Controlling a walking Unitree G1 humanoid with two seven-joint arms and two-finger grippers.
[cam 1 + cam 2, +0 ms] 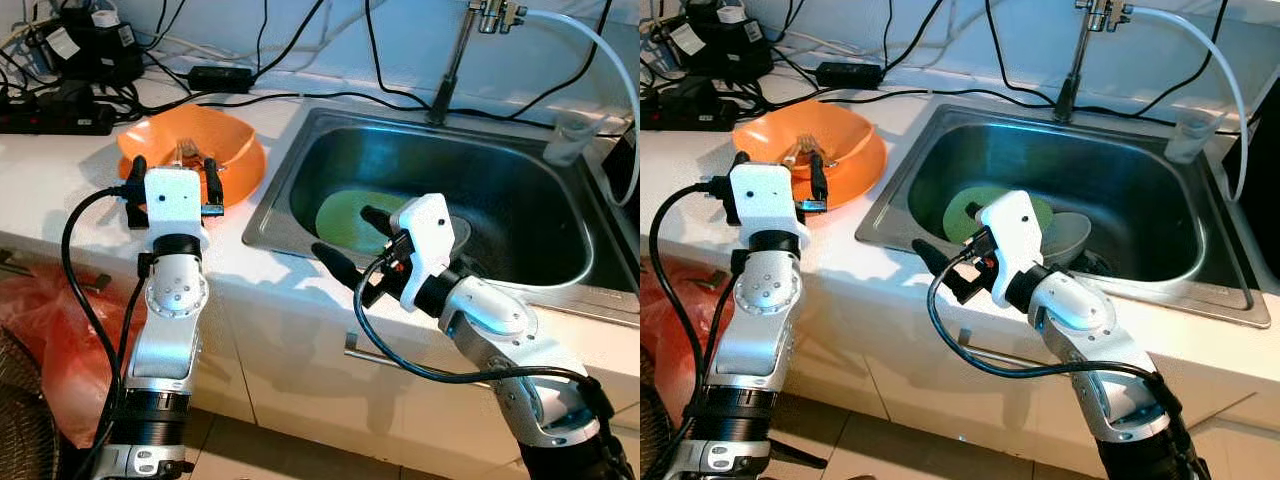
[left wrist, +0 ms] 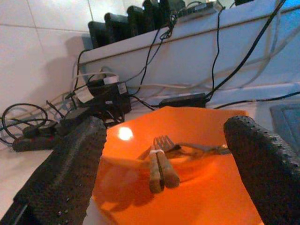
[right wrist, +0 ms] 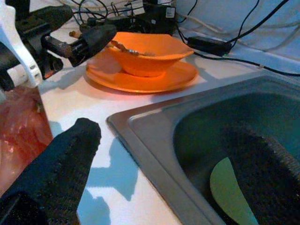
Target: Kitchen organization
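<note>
Head views: the left gripper (image 1: pixel 173 175) hovers with fingers spread at the near rim of the orange bowl (image 1: pixel 228 140), which sits on an orange plate (image 1: pixel 855 172) beside the sink (image 1: pixel 300 160). The right gripper (image 1: pixel 352 242), fingers apart, straddles the sink's front edge above a green plate (image 1: pixel 345 215).

Left wrist view: a fork (image 2: pixel 163 142) and chopsticks (image 2: pixel 159 171) lie inside the bowl, clearer here. To grasp well, the fingers should probably descend around one utensil, avoiding the rim.

Right wrist view: the bowl's stacking on the plate shows plainly
</note>
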